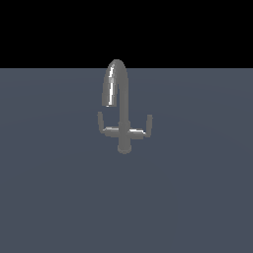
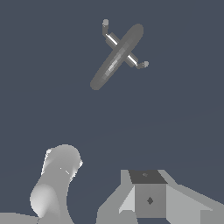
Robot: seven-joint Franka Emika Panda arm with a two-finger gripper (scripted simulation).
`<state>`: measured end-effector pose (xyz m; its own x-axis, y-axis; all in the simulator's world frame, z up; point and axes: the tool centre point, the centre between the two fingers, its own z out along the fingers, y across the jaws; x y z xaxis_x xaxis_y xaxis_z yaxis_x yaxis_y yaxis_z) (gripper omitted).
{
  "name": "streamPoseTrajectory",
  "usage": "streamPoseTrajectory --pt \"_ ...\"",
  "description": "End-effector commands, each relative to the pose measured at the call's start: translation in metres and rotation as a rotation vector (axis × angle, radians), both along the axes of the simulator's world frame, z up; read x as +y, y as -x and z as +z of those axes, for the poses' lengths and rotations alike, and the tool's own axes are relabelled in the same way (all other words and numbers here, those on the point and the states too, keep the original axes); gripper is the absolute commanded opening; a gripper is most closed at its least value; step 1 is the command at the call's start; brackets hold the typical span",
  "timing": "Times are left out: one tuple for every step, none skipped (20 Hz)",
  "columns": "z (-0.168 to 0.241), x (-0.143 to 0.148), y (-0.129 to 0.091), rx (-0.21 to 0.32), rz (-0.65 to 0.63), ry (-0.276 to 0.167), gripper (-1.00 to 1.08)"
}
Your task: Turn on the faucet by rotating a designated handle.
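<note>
The faucet (image 1: pixel 122 111) stood upright on the grey floor (image 1: pixel 197 197), its spout arching toward seven o'clock. The handle (image 1: pixel 105 127) stuck out at nine o'clock, its twin lever (image 1: pixel 142 129) at three. The gripper (image 2: pixel 94 192) hung well apart above them; whether its jaws were parted or closed could not be told

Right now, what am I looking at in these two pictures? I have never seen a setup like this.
These are computer-simulated renders of a robot arm's workspace. The exterior view comes from a camera off the arm: it shows a small grey faucet standing on a flat grey surface, with an arched spout and two side levers. The duller lever at that view's left is the handle to be turned. The wrist view is shot from the arm itself, looking down on the same faucet from some way off. The pale shapes along its edge are parts of the robot. Nothing is held; whether the end effector is open cannot be told.
</note>
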<state>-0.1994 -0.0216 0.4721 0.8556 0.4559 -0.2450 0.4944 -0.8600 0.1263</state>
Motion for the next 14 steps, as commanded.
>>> streamPoseTrajectory --pt "-0.004 -0.001 -0.008 0.044 0.076 0.022 -1.00" --pt "-0.005 -0.001 -0.011 0.061 0.106 0.030 -1.00" --pt "-0.007 -0.001 -0.014 0.079 0.136 0.037 -1.00" --pt "-0.009 -0.001 -0.017 0.097 0.165 0.044 -1.00" --pt "-0.010 -0.001 -0.020 0.116 0.195 0.052 -1.00" --pt "-0.012 -0.001 -0.023 0.134 0.224 0.058 -1.00" --pt "-0.014 -0.002 -0.026 0.153 0.254 0.065 -1.00" --pt "-0.015 -0.002 -0.030 0.172 0.283 0.071 -1.00" --pt "-0.017 -0.002 -0.033 0.191 0.312 0.077 -1.00" --pt "-0.019 -0.001 -0.036 0.211 0.341 0.083 -1.00" --pt "-0.021 -0.001 -0.039 0.230 0.370 0.088 -1.00" --pt "-0.022 -0.001 -0.042 0.250 0.399 0.093 -1.00" --pt "-0.024 -0.001 -0.046 0.270 0.428 0.098 -1.00" --pt "-0.026 -0.001 -0.049 0.290 0.456 0.103 -1.00"
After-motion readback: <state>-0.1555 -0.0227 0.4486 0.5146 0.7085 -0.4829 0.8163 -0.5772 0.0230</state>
